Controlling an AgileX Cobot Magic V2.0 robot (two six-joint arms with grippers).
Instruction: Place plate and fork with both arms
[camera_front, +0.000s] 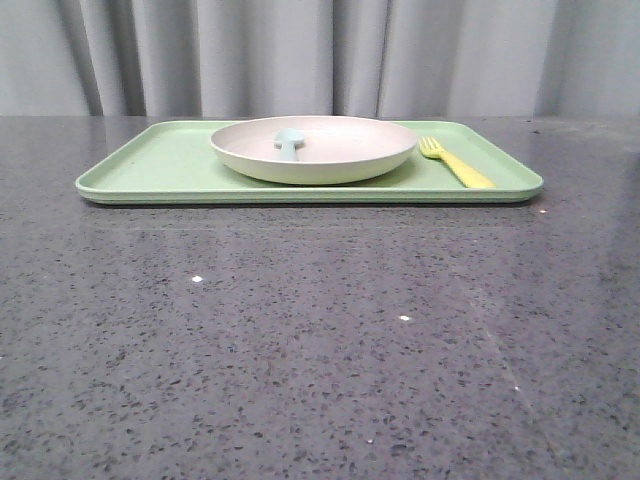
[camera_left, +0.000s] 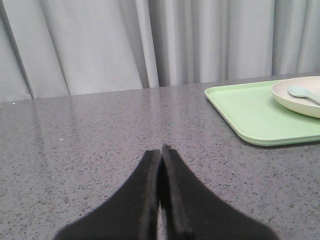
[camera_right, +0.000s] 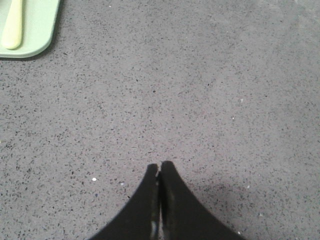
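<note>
The cream-white plate (camera_front: 312, 148) sits in the middle of the light-green tray (camera_front: 150, 170) at the back of the table, with a pale blue spoon (camera_front: 288, 143) lying in it. The yellow fork (camera_front: 455, 162) lies on the tray to the right of the plate. In the left wrist view the plate (camera_left: 300, 100) and the tray (camera_left: 250, 112) show off to one side. In the right wrist view the fork's handle (camera_right: 13, 27) shows on the tray's corner (camera_right: 40, 30). My left gripper (camera_left: 161, 150) and right gripper (camera_right: 159, 166) are shut and empty over bare table, neither in the front view.
The table is dark grey speckled stone (camera_front: 320, 340). Grey curtains (camera_front: 320, 55) hang right behind the tray.
</note>
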